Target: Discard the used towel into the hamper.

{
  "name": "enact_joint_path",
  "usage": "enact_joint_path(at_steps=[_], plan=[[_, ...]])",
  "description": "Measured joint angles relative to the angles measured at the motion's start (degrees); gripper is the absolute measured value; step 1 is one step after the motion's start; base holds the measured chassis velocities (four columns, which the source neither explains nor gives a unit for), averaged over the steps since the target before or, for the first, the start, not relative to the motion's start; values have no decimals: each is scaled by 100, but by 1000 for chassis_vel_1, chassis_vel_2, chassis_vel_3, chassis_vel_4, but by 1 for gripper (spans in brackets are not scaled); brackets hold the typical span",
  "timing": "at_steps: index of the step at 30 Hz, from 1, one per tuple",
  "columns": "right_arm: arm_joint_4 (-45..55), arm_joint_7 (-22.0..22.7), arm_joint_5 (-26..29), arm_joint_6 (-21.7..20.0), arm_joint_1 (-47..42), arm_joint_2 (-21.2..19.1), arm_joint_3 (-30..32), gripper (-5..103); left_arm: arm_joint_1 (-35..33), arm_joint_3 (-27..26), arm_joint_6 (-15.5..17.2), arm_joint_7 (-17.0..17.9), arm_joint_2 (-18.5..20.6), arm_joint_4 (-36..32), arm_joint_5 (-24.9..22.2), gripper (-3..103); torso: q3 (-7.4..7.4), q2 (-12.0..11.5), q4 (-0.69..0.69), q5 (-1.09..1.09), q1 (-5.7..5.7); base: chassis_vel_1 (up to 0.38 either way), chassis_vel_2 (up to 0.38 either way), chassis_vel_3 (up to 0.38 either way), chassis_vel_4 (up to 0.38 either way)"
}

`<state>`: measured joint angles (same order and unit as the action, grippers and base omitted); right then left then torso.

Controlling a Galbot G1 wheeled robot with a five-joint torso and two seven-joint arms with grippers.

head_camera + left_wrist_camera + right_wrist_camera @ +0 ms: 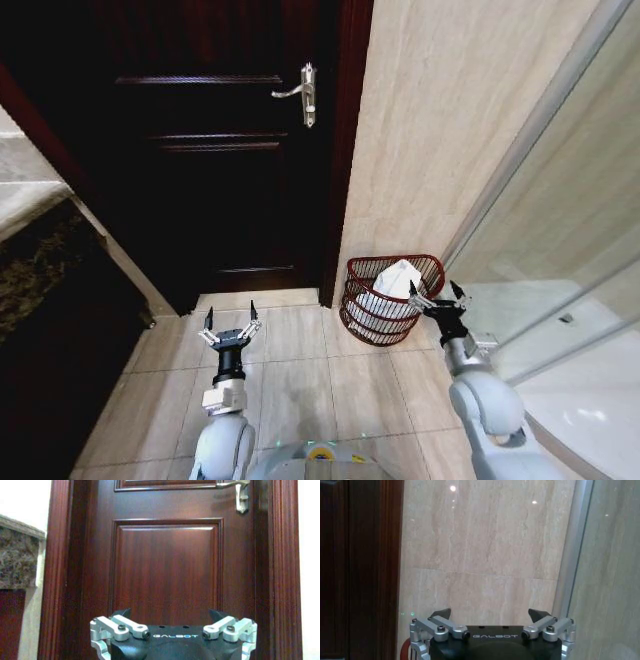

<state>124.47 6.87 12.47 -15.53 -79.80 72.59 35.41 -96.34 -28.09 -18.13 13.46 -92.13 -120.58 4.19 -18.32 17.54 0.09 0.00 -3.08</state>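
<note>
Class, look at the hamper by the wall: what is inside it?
A white towel lies heaped inside the hamper, rising above its rim. Whatever lies beneath the towel is covered.

Reddish-brown openwork hamper (385, 308), white towel (396, 280) inside. Dark mahogany door (215, 150), silver handle (306, 94). Beige veined wall tiles (440, 120), beige floor (300, 370).

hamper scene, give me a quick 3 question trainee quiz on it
1. True or false: the towel lies in the hamper.
2. Which hand is nearer the hamper? A) left hand B) right hand
3. Fill in: both hands are ____ and hold nothing.

Key:
1. True; the white towel sits inside, poking above the rim.
2. B; the right hand is at the hamper's rim, while the left hand hovers over the floor in front of the door.
3. Open.
</note>
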Motion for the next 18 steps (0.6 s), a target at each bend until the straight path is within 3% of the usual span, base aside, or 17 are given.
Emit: enact_joint_path(at_steps=[5, 18], plan=[[-13, 21, 325, -275, 167, -100, -38, 100, -97, -8, -3, 94, 0, -107, -6, 100, 0, 0, 0, 0, 1, 0, 0, 0, 0], [61, 10, 488, -319, 166, -161, -70, 100, -241, 2, -103, 161, 0, -381, 21, 100, 0, 0, 0, 0, 1, -16, 11, 13, -15]])
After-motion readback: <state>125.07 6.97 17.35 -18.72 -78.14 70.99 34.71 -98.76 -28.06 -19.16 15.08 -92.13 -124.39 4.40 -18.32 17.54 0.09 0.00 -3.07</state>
